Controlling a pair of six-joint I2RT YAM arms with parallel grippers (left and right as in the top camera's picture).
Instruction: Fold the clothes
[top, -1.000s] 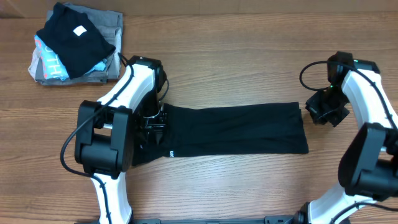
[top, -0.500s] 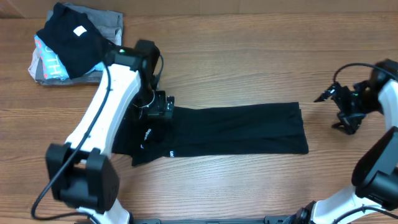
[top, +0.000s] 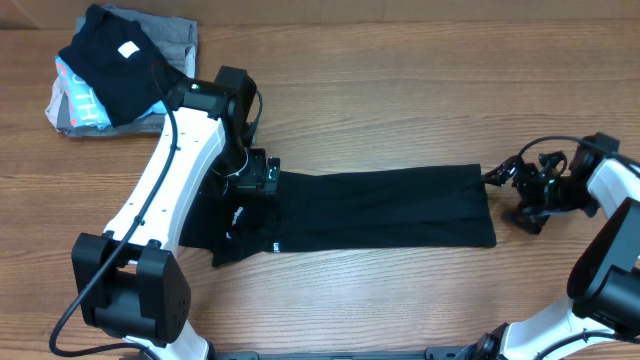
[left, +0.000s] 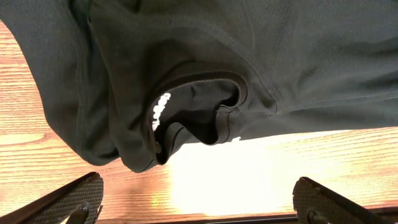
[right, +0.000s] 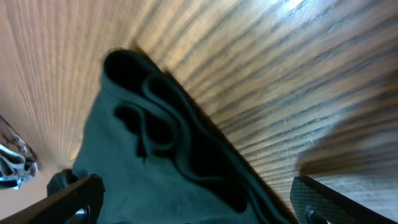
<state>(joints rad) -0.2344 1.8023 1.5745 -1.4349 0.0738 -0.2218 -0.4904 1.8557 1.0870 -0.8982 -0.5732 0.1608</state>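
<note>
Basically shirt (top: 380, 208) lies flat, long axis L-R, collar (left: 227, 118) end at L.

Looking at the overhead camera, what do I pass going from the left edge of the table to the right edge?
Stack of folded garments → black shirt → right hand.

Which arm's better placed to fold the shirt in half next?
Probably right. The right gripper, jaws open, sits just off the shirt, whose layered hem edge lies close ahead in its wrist view. The left gripper, also open, hangs over the bunched collar.
</note>
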